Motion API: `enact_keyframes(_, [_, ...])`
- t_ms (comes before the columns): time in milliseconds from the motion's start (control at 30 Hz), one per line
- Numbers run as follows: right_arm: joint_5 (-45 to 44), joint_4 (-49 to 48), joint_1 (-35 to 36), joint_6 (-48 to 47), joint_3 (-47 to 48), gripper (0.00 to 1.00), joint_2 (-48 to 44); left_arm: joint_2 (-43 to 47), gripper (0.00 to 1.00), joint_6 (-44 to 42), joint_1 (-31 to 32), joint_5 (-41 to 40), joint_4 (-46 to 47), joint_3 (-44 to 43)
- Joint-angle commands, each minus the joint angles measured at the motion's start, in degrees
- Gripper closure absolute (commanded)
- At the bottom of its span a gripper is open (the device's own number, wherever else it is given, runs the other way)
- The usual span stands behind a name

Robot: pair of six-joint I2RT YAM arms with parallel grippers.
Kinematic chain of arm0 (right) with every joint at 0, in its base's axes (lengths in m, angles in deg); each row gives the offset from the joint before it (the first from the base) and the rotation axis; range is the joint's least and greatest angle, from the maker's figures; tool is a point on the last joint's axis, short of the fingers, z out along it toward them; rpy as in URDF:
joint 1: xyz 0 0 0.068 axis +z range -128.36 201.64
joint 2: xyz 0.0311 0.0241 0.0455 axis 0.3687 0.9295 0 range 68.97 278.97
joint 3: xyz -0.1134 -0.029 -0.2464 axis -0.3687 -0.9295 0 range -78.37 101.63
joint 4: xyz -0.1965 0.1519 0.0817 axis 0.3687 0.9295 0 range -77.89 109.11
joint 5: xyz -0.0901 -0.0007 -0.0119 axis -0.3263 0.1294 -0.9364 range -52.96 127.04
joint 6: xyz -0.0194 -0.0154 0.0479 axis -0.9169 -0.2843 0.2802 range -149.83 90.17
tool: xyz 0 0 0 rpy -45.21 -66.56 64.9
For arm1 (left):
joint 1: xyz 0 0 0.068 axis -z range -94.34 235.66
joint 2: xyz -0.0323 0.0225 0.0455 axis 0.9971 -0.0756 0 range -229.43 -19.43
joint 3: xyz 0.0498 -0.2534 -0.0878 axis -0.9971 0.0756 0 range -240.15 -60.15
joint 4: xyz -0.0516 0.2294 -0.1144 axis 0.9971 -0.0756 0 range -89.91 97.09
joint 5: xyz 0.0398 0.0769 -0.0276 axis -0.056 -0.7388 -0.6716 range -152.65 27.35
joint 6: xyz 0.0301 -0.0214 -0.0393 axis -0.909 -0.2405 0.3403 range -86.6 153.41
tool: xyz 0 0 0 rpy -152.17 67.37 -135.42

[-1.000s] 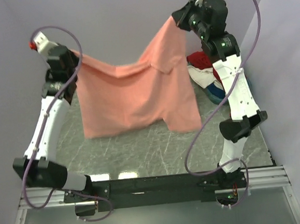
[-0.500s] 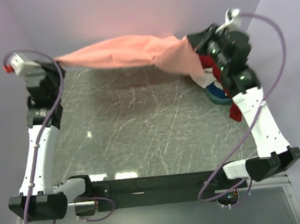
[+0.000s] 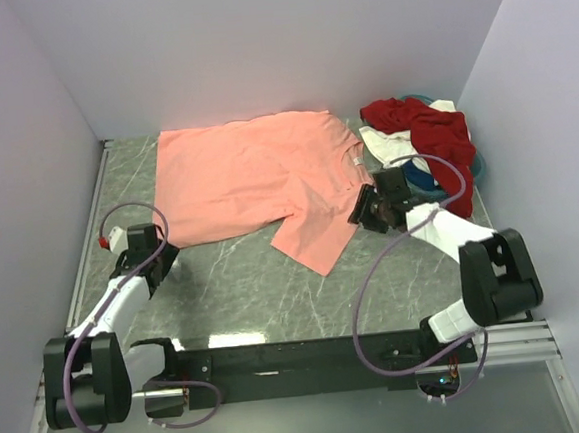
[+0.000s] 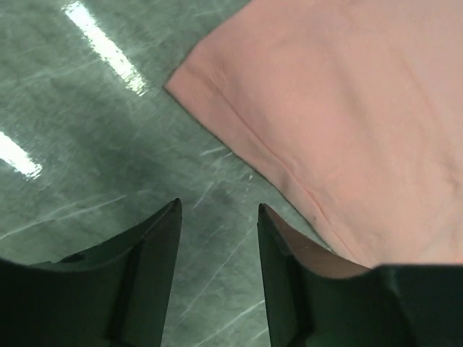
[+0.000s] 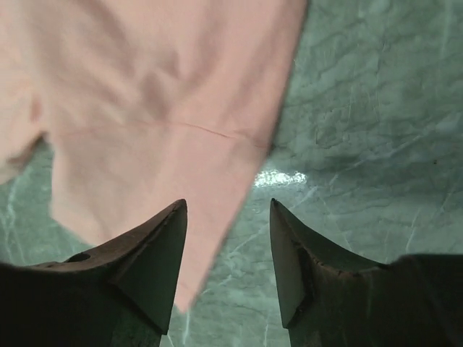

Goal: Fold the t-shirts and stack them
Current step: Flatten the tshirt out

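The salmon-pink t-shirt [image 3: 256, 174] lies spread on the marbled green table [image 3: 245, 290], with one flap reaching toward the front right. My left gripper [image 3: 162, 257] sits low just off its front left corner. In the left wrist view that gripper [image 4: 217, 210] is open over bare table, the shirt's hem [image 4: 347, 108] to its right. My right gripper [image 3: 362, 209] is at the shirt's right edge. The right wrist view shows it [image 5: 227, 204] open, with the shirt's edge [image 5: 145, 94] lying below its left finger. Nothing is gripped.
At the back right lies a heap of other t-shirts: dark red [image 3: 435, 133], white [image 3: 388, 145] and a strip of teal-blue [image 3: 423, 173]. Purple walls close in the table at the back and both sides. The arms' black base rail [image 3: 301, 356] runs along the near edge.
Both arms held the salmon-pink shirt stretched in the air, then swung it down. It now lies on the table; both grippers have opened, let it go and drawn back low.
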Motion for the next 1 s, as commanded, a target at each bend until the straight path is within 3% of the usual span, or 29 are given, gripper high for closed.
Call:
enact_keyframes(0, [-4.1, -5.0, 1.8, -0.3, -3.1, 0.43, -8.2, 4.1, 0.47, 2.5, -0.2, -1.9, 4.7, 1.4])
enact_keyframes(167, [-11.4, -5.2, 14.1, 2.4, -6.1, 0.42, -11.2, 5.6, 0.41, 4.3, -0.2, -7.5, 1.0, 0.3])
enact_keyframes(400, [-19.8, -3.4, 24.8, 4.1, -1.0, 0.42, -2.5, -0.1, 0.35, 4.5, -0.8, -9.5, 0.2, -5.5])
enact_keyframes(600, [-24.7, -0.8, 29.4, 3.4, 2.9, 0.39, 4.2, -5.5, 0.35, 5.3, -1.6, -11.6, 0.0, -9.8])
enact_keyframes(867, [-27.7, 0.9, 32.8, 4.1, 1.2, 0.37, 6.6, -10.6, 0.35, 5.6, -3.9, -11.5, -0.1, -12.6])
enact_keyframes(933, [-27.1, 0.5, 33.0, 4.0, 0.0, 0.41, 7.3, -11.5, 0.35, 5.8, -4.0, -11.5, 0.0, -12.6])
enact_keyframes(967, [-26.2, 0.5, 33.3, 3.9, -0.2, 0.49, 8.3, -11.7, 0.35, 5.8, -4.0, -11.4, 0.2, -12.5])
